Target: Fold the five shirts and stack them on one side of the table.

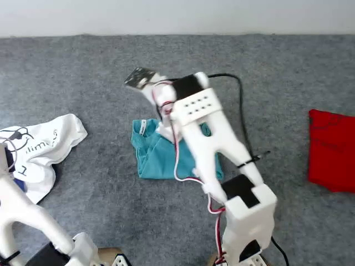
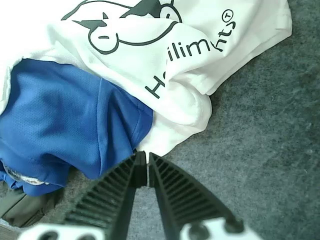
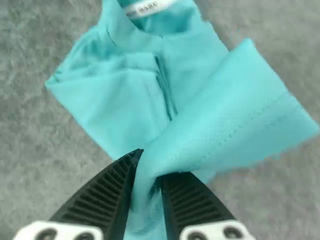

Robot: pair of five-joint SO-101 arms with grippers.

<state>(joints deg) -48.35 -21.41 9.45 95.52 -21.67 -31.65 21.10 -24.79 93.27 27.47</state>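
Observation:
A teal shirt (image 1: 158, 155) lies half folded in the middle of the grey table. My right gripper (image 3: 146, 170) is shut on a fold of the teal shirt (image 3: 210, 130) and holds that flap lifted over the rest of the cloth. In the high view the right arm (image 1: 205, 133) hangs above the teal shirt and hides part of it. A white printed shirt (image 1: 39, 147) lies crumpled at the left edge over a blue shirt (image 2: 65, 120). My left gripper (image 2: 147, 167) is shut and empty, just off the hem of the white shirt (image 2: 165, 55). A folded red shirt (image 1: 331, 149) rests at the right edge.
Grey felt (image 1: 100, 83) covers the table up to a pale wall (image 1: 177, 16) at the back. A black cable (image 1: 238, 105) runs from the right arm. An olive cloth (image 2: 25, 212) peeks out beside the blue shirt. Open felt lies between the teal and red shirts.

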